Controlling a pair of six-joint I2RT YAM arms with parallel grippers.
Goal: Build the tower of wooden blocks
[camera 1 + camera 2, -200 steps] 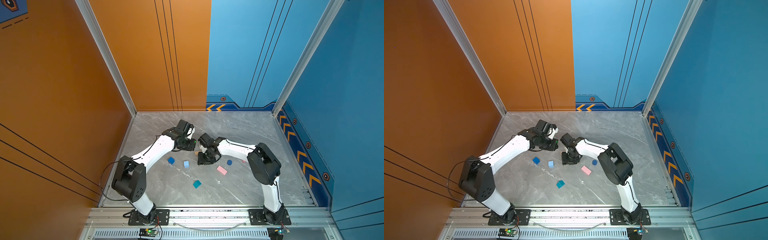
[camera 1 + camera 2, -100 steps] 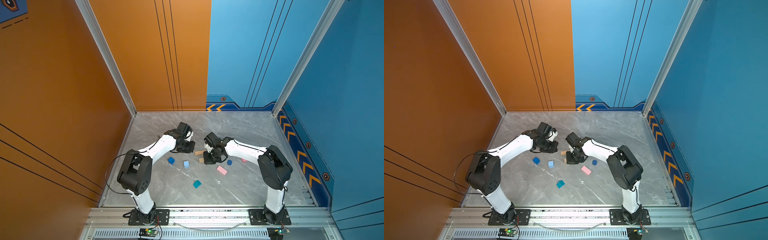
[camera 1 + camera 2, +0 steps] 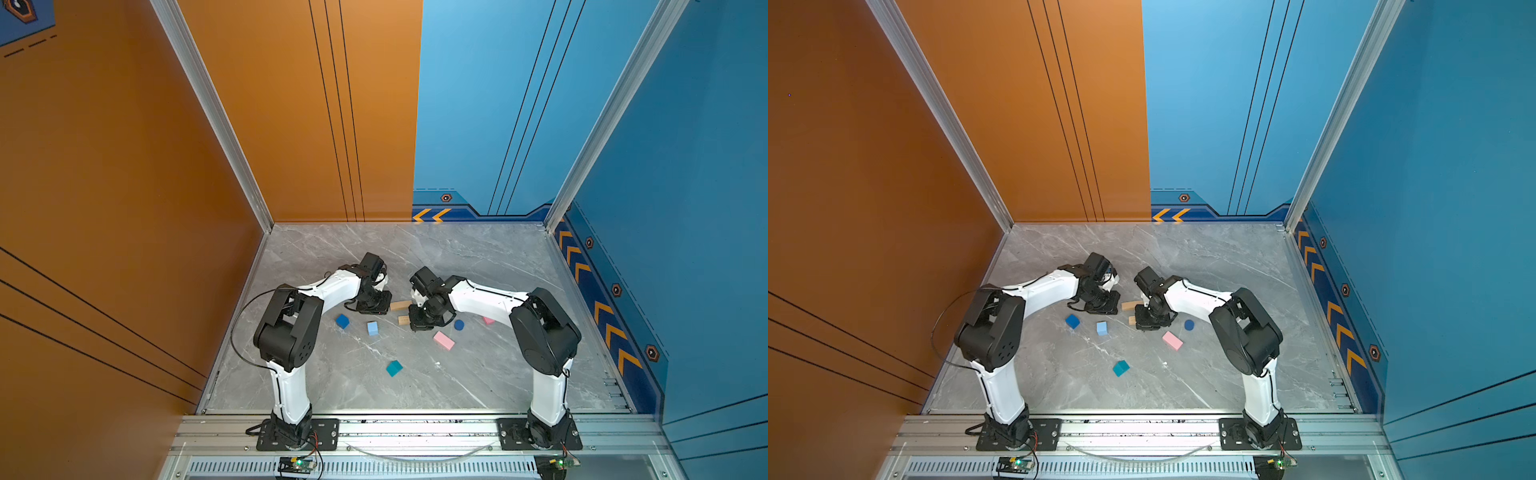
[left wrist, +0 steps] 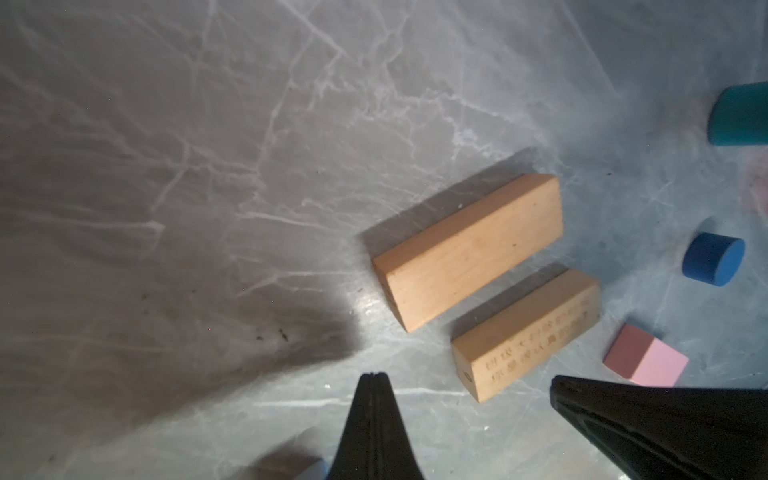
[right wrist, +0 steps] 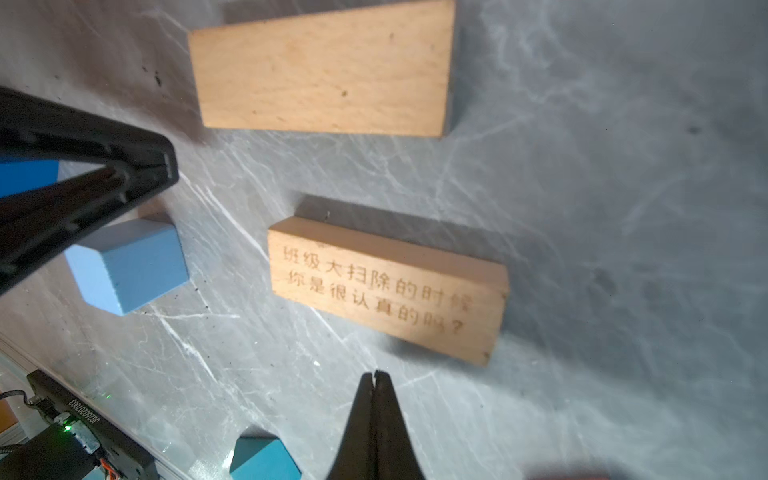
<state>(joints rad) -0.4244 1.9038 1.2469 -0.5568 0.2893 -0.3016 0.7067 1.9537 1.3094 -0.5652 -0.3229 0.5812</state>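
Three walls (image 3: 124,166) enclose a grey marbled tabletop (image 3: 478,374)

A tan bar (image 3: 1130,306) lies between left tool (image 3: 1106,307) and right tool (image 3: 1144,323). Near it, by the left tool, sit a light-blue cube (image 3: 1101,328) and dark-blue cube (image 3: 1072,321).

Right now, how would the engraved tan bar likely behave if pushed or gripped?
The engraved tan bar looks like solid wood, so it is probably stiff and fairly light. It lies on a long flat face, so a push should slide it rather than roll or tip it. Its flat parallel sides likely suit a pinch.
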